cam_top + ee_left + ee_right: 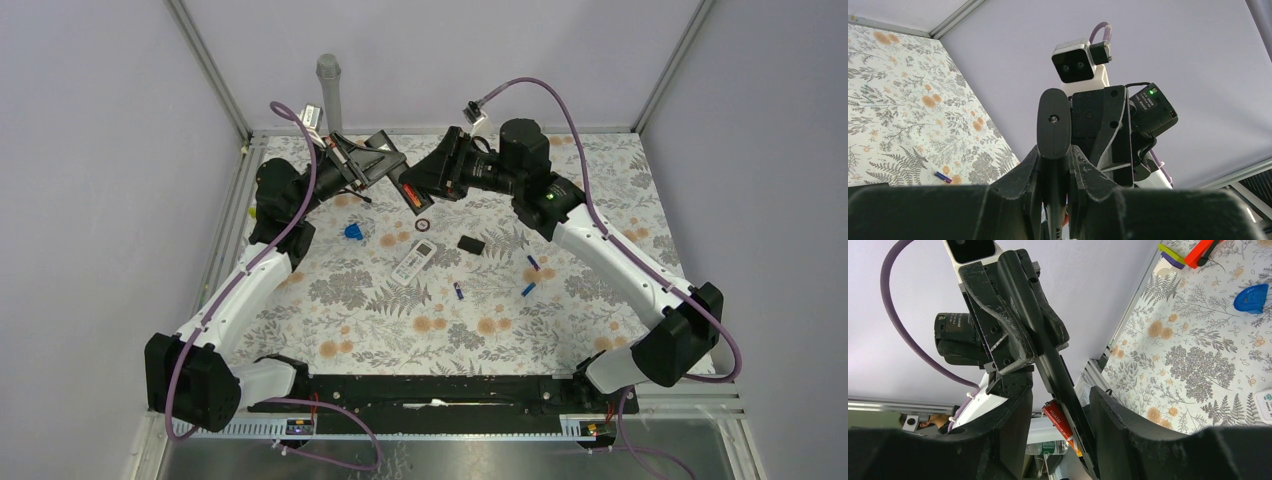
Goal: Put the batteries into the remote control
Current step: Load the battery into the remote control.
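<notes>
My left gripper [378,160] is shut on a black remote control [392,172] and holds it in the air above the back of the table. From the left wrist, the remote [1053,127] sticks up between the closed fingers. An orange-red battery [1060,422] lies against the remote's lower end [1048,360]. My right gripper [1060,396] stands open around that end, remote and battery between its fingers, with a gap on the battery side. Three blue batteries lie on the floral mat [533,263] [527,289] [459,290].
A white remote [414,262], a black cover piece [471,243], a small ring [422,224] and a blue blob-shaped piece [352,231] lie mid-table. An orange-red piece with a yellow-green bit [1199,251] sits near the left frame rail.
</notes>
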